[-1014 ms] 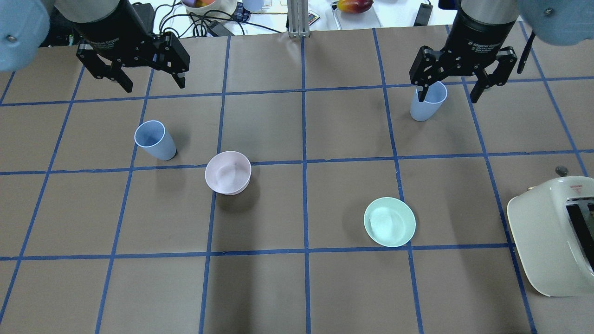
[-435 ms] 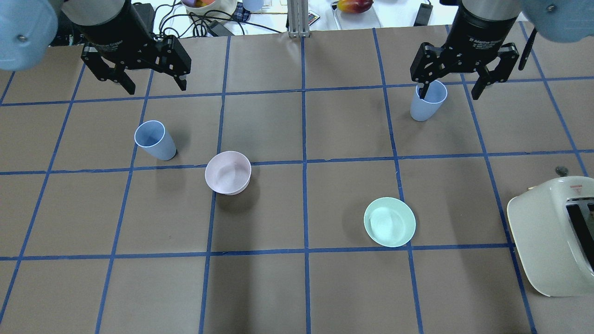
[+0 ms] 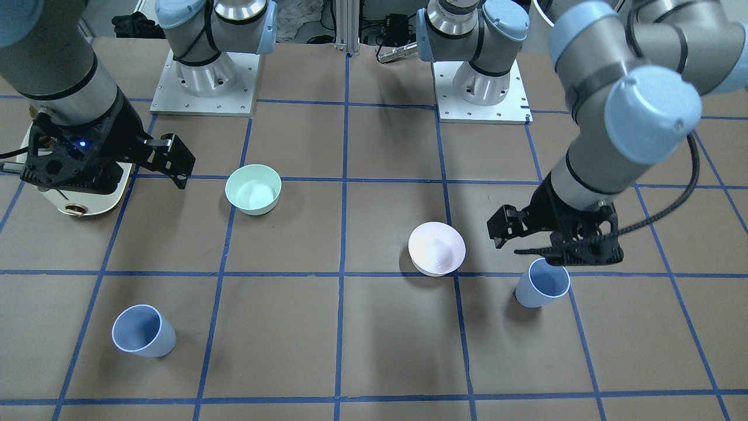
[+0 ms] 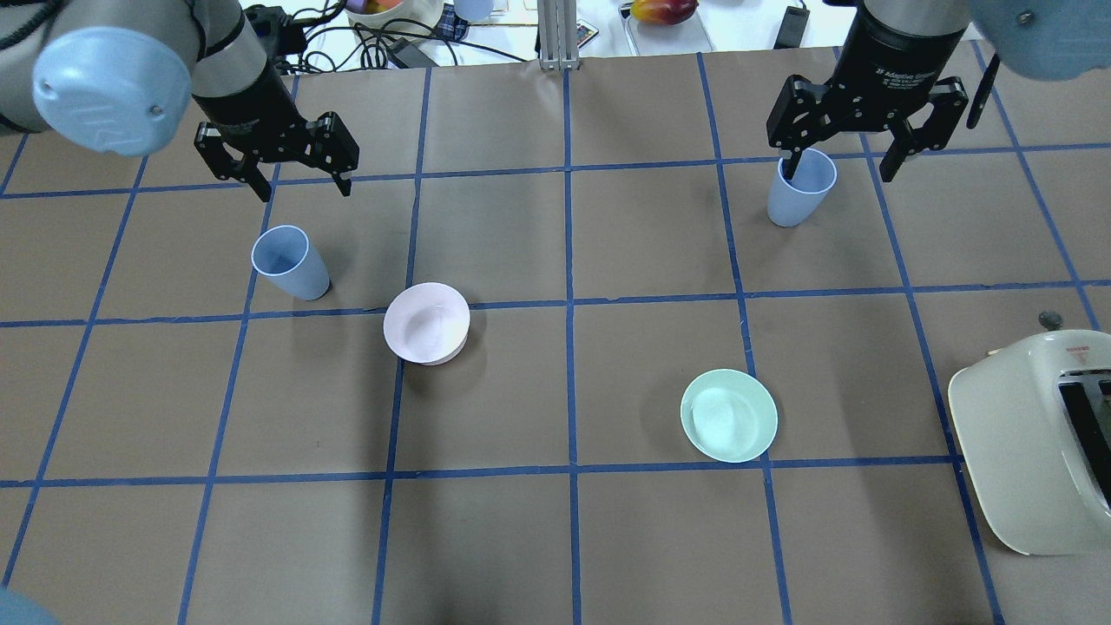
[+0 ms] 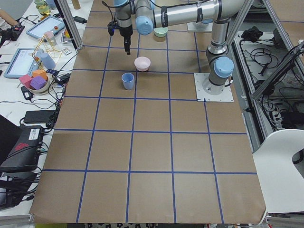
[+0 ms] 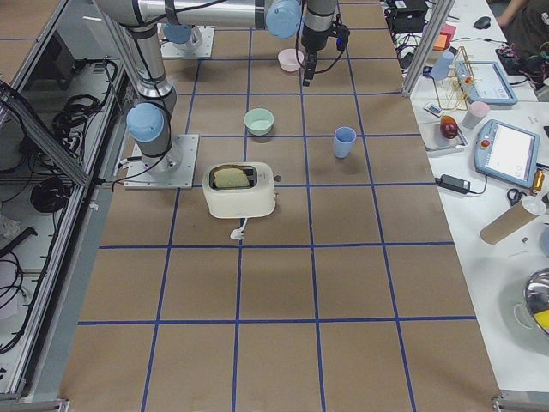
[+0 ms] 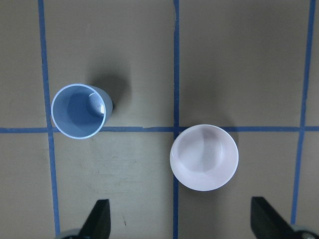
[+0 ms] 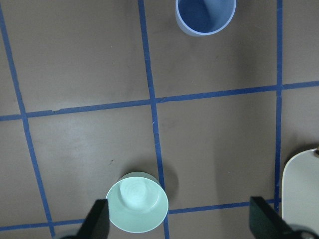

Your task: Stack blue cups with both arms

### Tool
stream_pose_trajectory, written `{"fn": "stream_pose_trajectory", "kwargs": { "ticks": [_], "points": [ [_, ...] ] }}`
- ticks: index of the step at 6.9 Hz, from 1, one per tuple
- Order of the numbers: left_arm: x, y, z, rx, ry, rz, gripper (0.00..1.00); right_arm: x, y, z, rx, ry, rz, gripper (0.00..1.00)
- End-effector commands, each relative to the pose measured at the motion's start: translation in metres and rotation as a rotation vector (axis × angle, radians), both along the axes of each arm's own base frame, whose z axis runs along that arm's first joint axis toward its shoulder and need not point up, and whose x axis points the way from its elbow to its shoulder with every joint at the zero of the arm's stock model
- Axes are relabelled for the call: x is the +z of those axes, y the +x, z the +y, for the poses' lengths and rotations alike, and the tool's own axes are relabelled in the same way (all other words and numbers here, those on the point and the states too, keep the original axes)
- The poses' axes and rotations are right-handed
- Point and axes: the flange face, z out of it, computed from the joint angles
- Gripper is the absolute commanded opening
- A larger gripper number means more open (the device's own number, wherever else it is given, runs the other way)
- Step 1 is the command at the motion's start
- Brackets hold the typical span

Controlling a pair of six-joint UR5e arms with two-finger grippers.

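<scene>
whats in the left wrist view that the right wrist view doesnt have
Only the left wrist view: the pink bowl, beside the left-side blue cup. Only the right wrist view: the mint-green bowl, an edge of the toaster and the right-side blue cup. Both: one upright, empty blue cup, the taped brown table, and an open gripper at the bottom edge, left gripper and right gripper.

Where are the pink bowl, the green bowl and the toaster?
pink bowl [image 4: 426, 323], overhead exterior view, middle of its inside.
green bowl [image 4: 728, 415], overhead exterior view, middle of its inside.
toaster [image 4: 1007, 434], overhead exterior view, its cream shell.
</scene>
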Motion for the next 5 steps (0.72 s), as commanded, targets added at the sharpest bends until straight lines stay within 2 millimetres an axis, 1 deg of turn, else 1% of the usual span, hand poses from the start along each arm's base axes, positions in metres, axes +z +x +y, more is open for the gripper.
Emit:
{"fn": "stream_pose_trajectory", "kwargs": {
  "ticks": [1,2,3,4,5],
  "points": [
    [-0.081,0.025,-0.007,-0.014,-0.011,-0.006,0.96,-0.039,-0.038,-0.050,-0.002,-0.050,0.001,1.00],
    [-0.099,0.031,-0.003,-0.013,-0.013,-0.006,0.93,-0.062,-0.071,-0.075,0.090,-0.074,0.002,1.00],
    [-0.110,0.035,0.002,-0.007,0.010,-0.004,0.80,-0.092,-0.100,-0.094,0.089,-0.070,0.000,1.00],
    [-0.118,0.039,0.005,-0.014,0.029,-0.038,0.32,-0.129,-0.108,-0.113,0.083,-0.071,0.000,1.00],
    [-0.119,0.039,0.005,-0.014,0.033,-0.040,0.00,-0.154,-0.111,-0.126,0.081,-0.084,0.004,1.00]
  ]
}}
